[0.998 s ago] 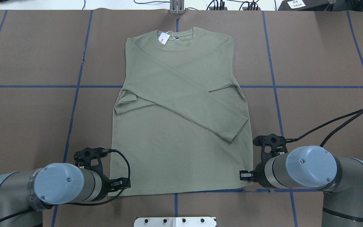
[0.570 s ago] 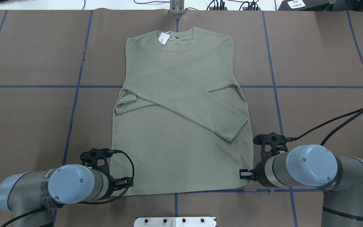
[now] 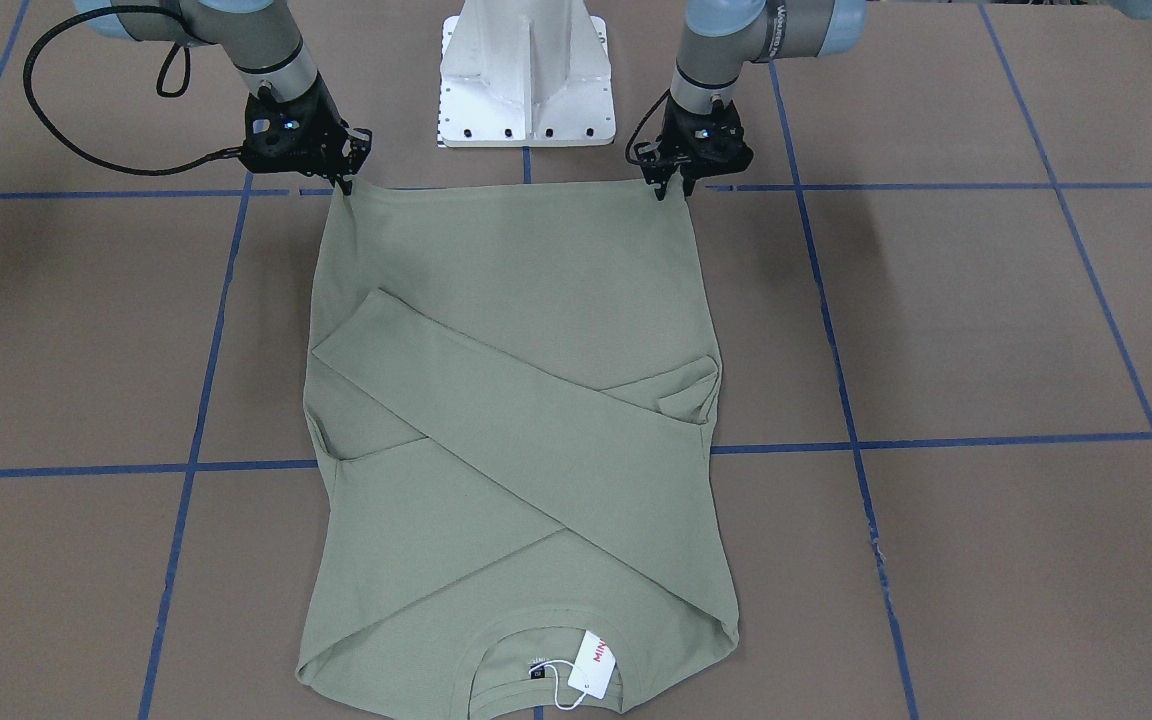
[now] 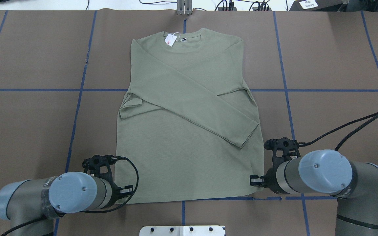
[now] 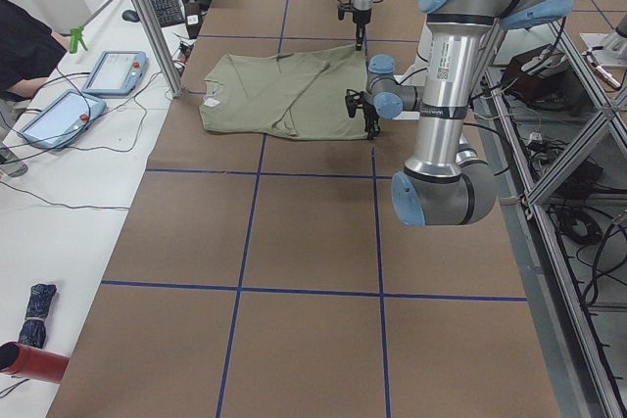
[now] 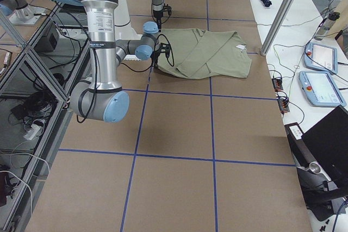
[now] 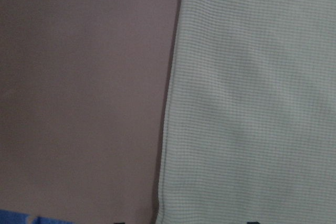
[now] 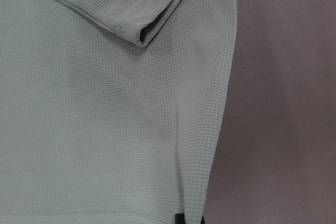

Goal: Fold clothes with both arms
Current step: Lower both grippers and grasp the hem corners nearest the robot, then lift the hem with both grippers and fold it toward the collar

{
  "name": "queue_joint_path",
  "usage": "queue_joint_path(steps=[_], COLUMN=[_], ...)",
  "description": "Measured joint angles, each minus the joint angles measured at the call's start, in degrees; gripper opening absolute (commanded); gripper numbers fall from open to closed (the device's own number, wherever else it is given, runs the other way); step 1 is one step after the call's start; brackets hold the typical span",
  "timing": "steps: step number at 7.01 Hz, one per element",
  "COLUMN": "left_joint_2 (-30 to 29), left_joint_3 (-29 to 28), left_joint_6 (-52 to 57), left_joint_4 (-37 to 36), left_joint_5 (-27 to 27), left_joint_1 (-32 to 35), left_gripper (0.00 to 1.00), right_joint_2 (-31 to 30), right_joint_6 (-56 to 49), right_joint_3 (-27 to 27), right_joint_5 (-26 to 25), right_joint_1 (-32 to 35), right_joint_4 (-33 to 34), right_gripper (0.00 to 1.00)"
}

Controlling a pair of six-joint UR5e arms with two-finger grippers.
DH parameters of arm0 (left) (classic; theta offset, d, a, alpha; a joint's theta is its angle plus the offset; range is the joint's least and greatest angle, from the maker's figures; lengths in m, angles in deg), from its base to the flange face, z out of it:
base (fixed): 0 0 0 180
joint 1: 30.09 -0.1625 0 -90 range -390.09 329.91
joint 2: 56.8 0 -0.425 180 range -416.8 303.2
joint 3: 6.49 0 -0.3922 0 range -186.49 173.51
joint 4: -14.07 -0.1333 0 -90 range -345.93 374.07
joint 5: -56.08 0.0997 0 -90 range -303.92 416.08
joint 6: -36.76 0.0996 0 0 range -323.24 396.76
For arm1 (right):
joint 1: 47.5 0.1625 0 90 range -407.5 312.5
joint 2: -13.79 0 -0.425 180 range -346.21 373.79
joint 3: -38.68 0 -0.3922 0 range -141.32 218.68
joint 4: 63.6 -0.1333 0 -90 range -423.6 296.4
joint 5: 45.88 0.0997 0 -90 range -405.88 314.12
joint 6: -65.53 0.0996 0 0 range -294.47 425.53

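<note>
- Brown table crossed by blue tape lines; the white pedestal stands at the robot's edge.
- I see the shirt lying flat mid-table, neck away from the robot and hem toward it. Both sleeves are folded across the chest, and the tag rests at the collar.
- Right gripper: it is down at the hem corner on its side. My wrist view shows its tips close together on the shirt's edge, pinching the cloth, and that corner is drawn up to a small point.
- Left gripper: it is low at the other hem corner. Its tips show far apart at the bottom of my wrist view, so the jaws are wide, with the shirt's side edge running between them.
</note>
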Motion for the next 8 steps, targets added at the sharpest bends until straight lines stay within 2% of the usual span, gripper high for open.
queue_joint_path(steps=[4,6,8], left_joint_2=[0.1,0.8,0.9], left_joint_3=[2.0,7.6,14.8], left_joint_6=[0.0,0.3,0.4], left_joint_4=[-0.7,-6.4,-14.4], left_joint_5=[-0.2,-0.6,-0.7], left_joint_1=[0.0,0.1,-1.6], left_gripper=[0.0,0.0,0.0], right_joint_2=[-0.6,-2.9,-6.7], right_joint_6=[0.0,0.0,0.1], right_joint_3=[-0.7,-3.6,-8.2], right_joint_5=[0.1,2.4,7.8], right_joint_1=[0.5,1.7,2.1], right_joint_4=[0.1,0.4,0.6], right_gripper=[0.0,0.0,0.0])
